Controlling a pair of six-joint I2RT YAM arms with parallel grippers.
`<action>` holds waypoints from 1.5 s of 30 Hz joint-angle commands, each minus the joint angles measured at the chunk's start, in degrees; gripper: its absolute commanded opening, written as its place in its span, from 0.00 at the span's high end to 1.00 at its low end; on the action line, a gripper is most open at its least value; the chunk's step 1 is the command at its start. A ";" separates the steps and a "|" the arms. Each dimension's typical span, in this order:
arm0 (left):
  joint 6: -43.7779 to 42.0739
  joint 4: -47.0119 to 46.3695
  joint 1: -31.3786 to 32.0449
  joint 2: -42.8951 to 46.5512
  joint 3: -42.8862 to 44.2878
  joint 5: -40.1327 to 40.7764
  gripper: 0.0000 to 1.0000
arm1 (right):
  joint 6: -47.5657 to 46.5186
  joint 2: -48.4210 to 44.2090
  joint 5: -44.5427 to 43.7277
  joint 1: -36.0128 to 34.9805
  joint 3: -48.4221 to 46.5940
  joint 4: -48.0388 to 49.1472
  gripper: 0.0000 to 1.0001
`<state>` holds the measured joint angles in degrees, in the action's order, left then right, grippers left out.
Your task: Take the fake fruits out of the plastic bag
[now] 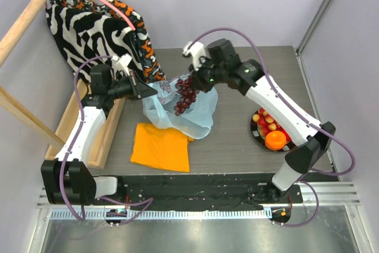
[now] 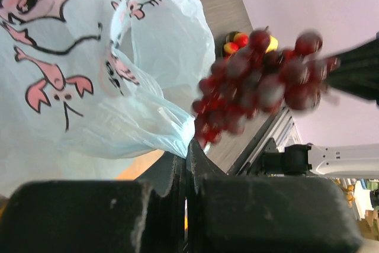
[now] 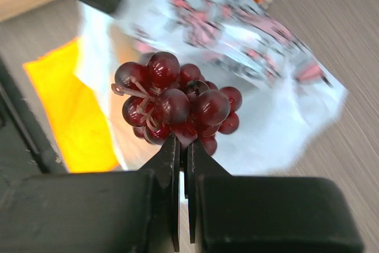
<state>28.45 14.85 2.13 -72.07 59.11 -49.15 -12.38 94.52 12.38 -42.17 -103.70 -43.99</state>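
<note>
Progress looks nearly complete: your right gripper, closed on the grape bunch, holds it above the plastic bag mid-table. Your left gripper is clamped on the bag's rim. The orange and other fruits lie near the right edge.

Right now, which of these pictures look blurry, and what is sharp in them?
Left wrist view: the grape bunch is smeared, but the print on the plastic bag is crisp. Right wrist view: the grapes are sharp, while the bag and the orange cloth behind them are soft. Top view: evenly lit and sharp except for the blurred right gripper.
</note>
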 commanded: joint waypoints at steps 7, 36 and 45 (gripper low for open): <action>1.26 -6.41 0.07 -3.42 4.43 1.24 1.00 | -3.09 -16.19 -7.54 21.32 1.48 -7.16 0.99; 4.86 -9.75 2.79 -8.17 6.63 0.01 1.00 | -20.75 -28.51 -17.74 24.59 16.16 -34.41 0.99; 4.60 -9.67 2.79 -8.08 6.54 0.01 1.00 | -24.35 -29.66 -20.91 27.05 20.64 -33.18 0.99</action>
<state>32.84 8.27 4.75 -81.58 65.08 -48.03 -34.11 66.57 -5.78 -16.75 -83.70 -78.08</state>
